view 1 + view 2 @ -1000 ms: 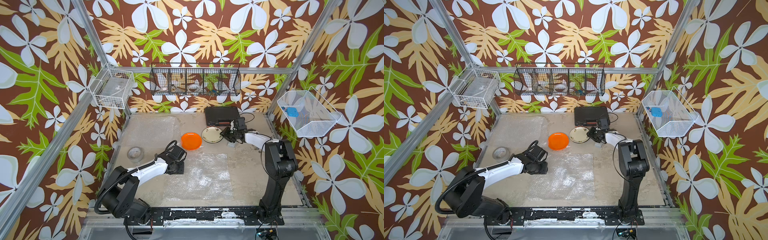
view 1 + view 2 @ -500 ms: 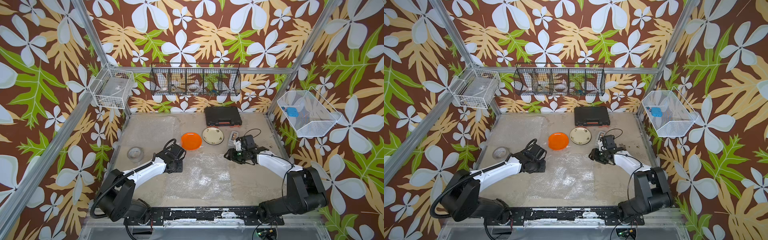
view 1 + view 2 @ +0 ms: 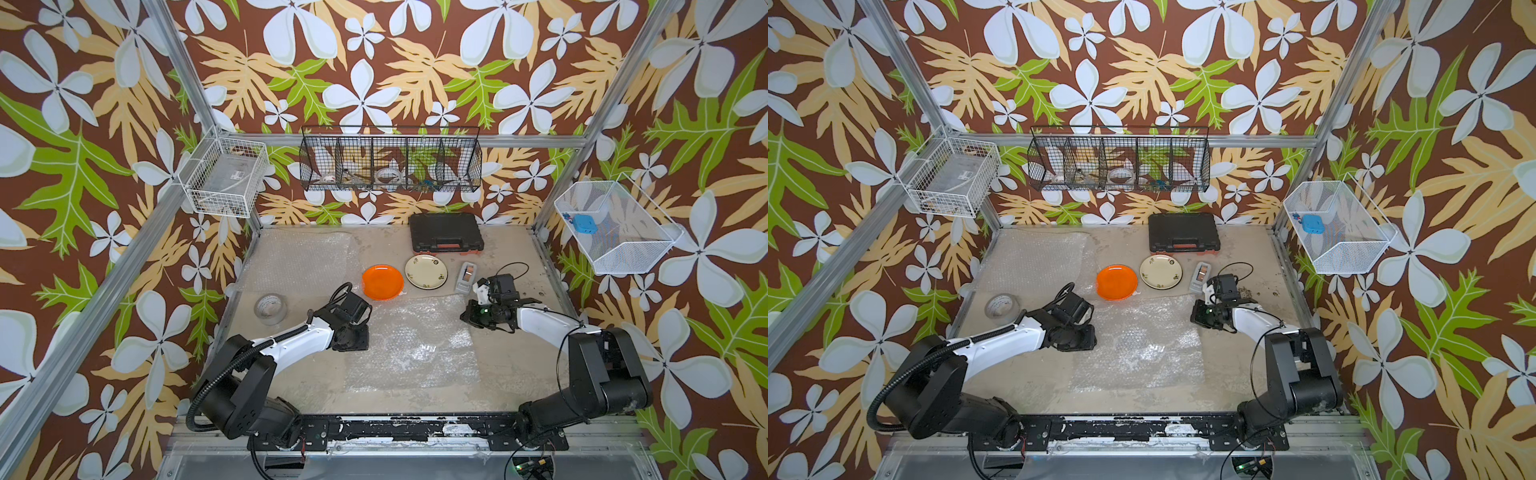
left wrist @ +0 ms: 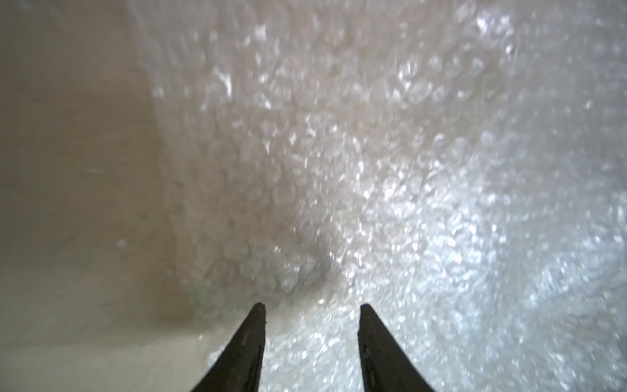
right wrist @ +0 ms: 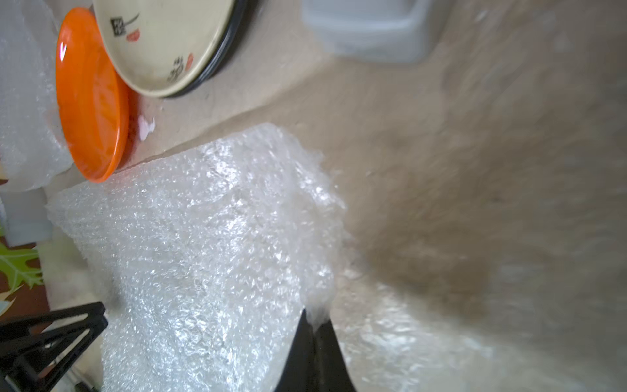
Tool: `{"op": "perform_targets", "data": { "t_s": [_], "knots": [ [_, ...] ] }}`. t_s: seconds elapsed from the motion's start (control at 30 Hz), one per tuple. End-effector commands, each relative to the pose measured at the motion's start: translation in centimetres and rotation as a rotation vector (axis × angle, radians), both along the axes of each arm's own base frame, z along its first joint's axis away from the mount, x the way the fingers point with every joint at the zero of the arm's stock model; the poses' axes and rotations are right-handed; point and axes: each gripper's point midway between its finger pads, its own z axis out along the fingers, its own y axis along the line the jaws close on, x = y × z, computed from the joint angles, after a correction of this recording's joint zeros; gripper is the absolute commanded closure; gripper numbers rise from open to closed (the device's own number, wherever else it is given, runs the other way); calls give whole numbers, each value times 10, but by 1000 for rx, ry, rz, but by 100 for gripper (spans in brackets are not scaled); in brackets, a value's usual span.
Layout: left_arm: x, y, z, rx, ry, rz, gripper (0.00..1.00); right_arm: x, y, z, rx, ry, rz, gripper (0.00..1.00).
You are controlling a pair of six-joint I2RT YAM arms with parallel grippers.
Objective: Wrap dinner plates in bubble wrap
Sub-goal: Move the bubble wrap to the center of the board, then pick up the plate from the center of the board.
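— Where is the bubble wrap (image 3: 411, 340)?
— It is spread out in the middle of the table (image 3: 511, 374), between the two arms. A second sheet (image 3: 299, 262) lies flat at the back left.
— And the plates?
— The orange plate (image 3: 382, 282) sits just at the far edge of the middle sheet. The cream plate (image 3: 426, 272) is beside it, and the right wrist view shows it resting on the table.
— What is the right gripper (image 5: 316, 317) doing?
— Its fingers are pinched together on the right edge of the bubble wrap, which is lifted there into a small peak.
— The left gripper (image 4: 312, 307)?
— Its fingers stand moderately apart over the sheet's left edge, with nothing between them.
— Anything else?
— A tape roll (image 3: 271, 308) lies at the left and a black case (image 3: 446, 232) at the back.
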Motion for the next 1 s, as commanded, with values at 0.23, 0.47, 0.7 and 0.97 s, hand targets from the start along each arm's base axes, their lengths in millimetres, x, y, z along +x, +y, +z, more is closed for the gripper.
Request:
{"op": "perform_targets", "data": {
  "t_s": [0.23, 0.47, 0.7, 0.97],
  "knots": [
    [2, 1, -12, 35, 34, 19, 54, 25, -16, 53, -120, -109, -46, 54],
    [-8, 36, -8, 170, 7, 82, 50, 31, 113, 87, 227, -178, 95, 52],
    [-7, 35, 12, 132, -34, 93, 45, 65, 181, 75, 327, -147, 91, 53],
    [-20, 40, -4, 141, 17, 90, 38, 91, 196, 25, 301, -58, 41, 52]
  ]
}}
